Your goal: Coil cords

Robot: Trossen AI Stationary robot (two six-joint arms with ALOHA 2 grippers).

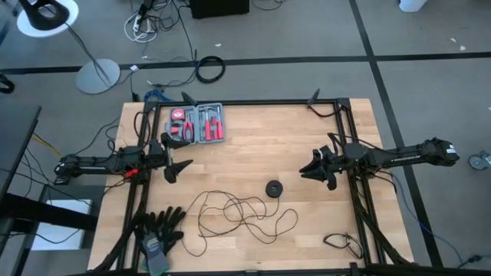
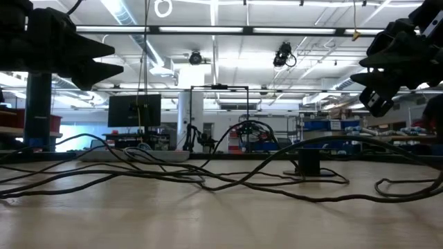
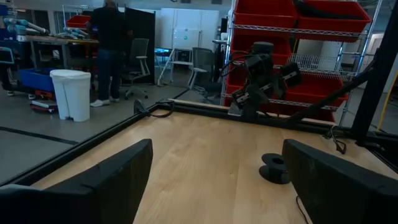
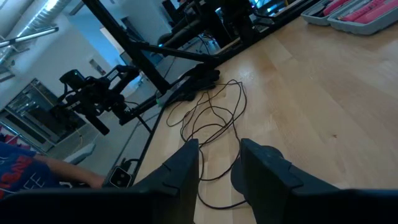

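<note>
We look down on a wooden table point(image 1: 307, 138) with a dark robot arm at each side. The cord point(image 1: 238, 211), a thin black wire, lies in loose tangled loops on the near middle of the table, and its small round black disc point(image 1: 274, 188) sits on the wood just beyond the loops, toward the right. The left gripper point(image 1: 175, 157) hovers above the left part of the table with its fingers spread wide apart, holding nothing. The right gripper point(image 1: 311, 167) hangs above the right part of the table, well apart from the disc, its fingers point(image 4: 180, 168) parted by a narrow gap with nothing between them. Neither gripper touches the cord. A tray of red-handled tools point(image 1: 198, 123) rests at the far left of the table, and black gloves point(image 1: 159, 228) lie at the near left corner. In the left wrist view a person point(image 3: 109, 43) stands in the room beyond the table
</note>
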